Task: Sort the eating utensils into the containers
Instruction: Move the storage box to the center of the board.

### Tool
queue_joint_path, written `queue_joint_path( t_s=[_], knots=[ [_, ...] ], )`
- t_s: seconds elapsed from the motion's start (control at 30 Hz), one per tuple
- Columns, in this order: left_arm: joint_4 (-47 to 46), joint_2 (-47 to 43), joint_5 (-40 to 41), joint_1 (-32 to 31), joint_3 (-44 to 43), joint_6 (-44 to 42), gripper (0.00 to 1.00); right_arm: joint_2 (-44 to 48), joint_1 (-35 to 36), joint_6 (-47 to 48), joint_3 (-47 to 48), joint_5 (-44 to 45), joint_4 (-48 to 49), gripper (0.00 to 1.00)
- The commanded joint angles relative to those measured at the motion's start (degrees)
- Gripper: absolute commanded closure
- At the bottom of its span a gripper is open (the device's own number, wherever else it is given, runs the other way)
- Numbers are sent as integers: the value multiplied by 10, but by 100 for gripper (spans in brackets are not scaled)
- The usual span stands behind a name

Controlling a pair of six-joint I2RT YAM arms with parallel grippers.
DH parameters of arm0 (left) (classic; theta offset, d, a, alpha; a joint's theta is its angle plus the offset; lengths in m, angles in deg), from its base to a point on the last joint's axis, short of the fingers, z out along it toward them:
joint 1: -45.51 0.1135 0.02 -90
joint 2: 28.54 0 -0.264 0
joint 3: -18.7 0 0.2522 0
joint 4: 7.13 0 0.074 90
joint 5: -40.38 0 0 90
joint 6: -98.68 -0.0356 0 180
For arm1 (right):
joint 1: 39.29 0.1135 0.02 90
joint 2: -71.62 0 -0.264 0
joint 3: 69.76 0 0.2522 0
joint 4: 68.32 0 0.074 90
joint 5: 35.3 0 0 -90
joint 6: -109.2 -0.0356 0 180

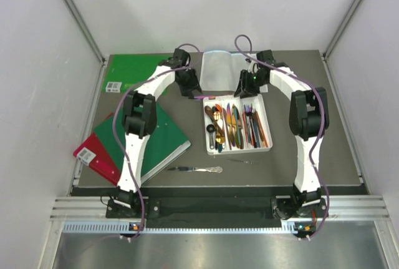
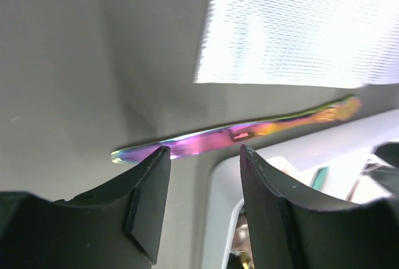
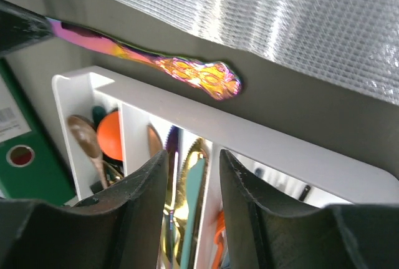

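A silver utensil with a patterned handle (image 1: 194, 169) lies on the dark tabletop (image 1: 312, 169) in front of the white compartmented plastic tray (image 1: 269, 133), which holds many coloured utensils. A slim iridescent purple-and-gold utensil (image 2: 237, 135) lies just beyond the tray's far rim. The left fingers (image 2: 146, 188) are spread at its slim end. The right fingers (image 3: 143, 194), parted and empty, hang over that rim. The step in hand looks like picking up this piece, so the next move calls for closing across its width.

readable text: none | white label (image 1: 113, 86) on flat green book (image 1: 132, 69): print too small to read | white sticker (image 1: 86, 155) on red flat book (image 1: 103, 166): print too small
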Motion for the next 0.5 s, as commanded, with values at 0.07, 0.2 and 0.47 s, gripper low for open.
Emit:
queue_joint_path(
  t_s=[0.07, 0.2, 0.47],
  knots=[
    [-65, 19, -45, -11, -68, 15, 47, 16, 0, 25, -14, 56, -13, 60],
    [-81, 25, -63, -14, -68, 20, 47, -17, -3, 24, 32, 70, -25, 60],
    [-144, 66, -149, -23, -59, 49, 48, 1, -7, 7, 11, 52, -26, 60]
  ],
)
